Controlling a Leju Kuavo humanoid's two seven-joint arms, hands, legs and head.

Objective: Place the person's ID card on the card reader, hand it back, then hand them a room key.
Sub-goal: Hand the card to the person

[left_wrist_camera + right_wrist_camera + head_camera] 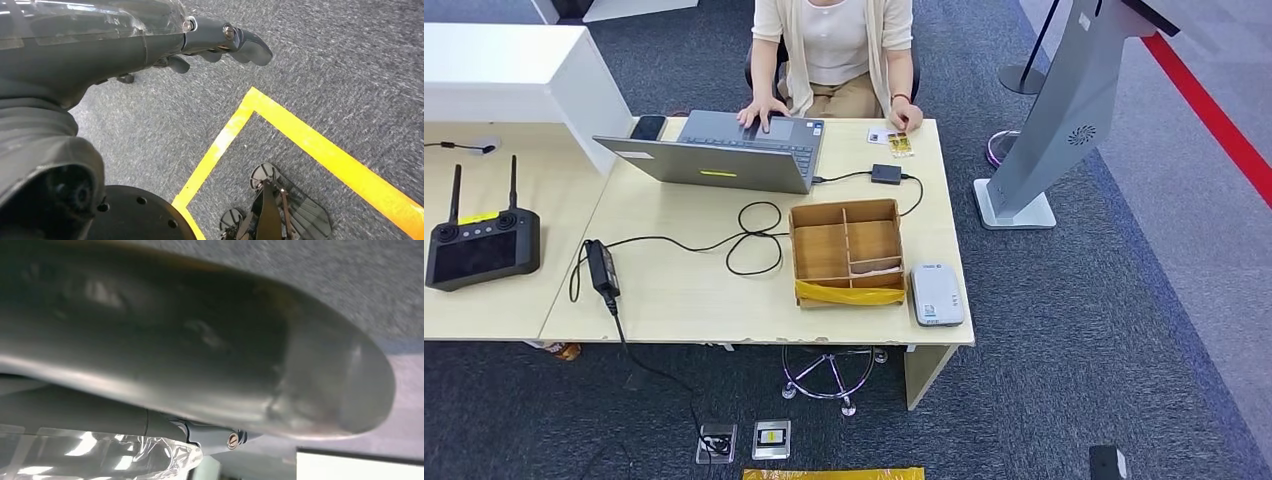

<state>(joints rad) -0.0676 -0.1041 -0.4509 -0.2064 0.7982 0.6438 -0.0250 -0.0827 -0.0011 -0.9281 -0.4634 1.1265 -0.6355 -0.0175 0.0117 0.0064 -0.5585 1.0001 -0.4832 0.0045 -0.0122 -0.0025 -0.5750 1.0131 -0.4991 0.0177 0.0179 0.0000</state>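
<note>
A person sits at the far side of the desk (684, 300), one hand on the laptop (724, 152). Their other hand rests beside a small yellow-patterned card (902, 145) and a white card (879, 135) at the desk's far edge. A white card reader (936, 294) lies at the near right corner. Next to it stands a wooden divided box (846, 250) with a yellow strip along its front. My left hand (220, 42) hangs over the carpet, fingers stretched out and holding nothing. My right hand (210, 355) is a blurred grey mass close to the lens, its fingers hidden.
A black cable (744, 235) loops across the middle of the desk from a power brick (602, 265). A small black adapter (886, 173) sits behind the box. A black remote controller (482, 245) lies on the left table. A grey kiosk stand (1054, 120) rises to the right. Yellow floor tape (300, 145) marks the carpet.
</note>
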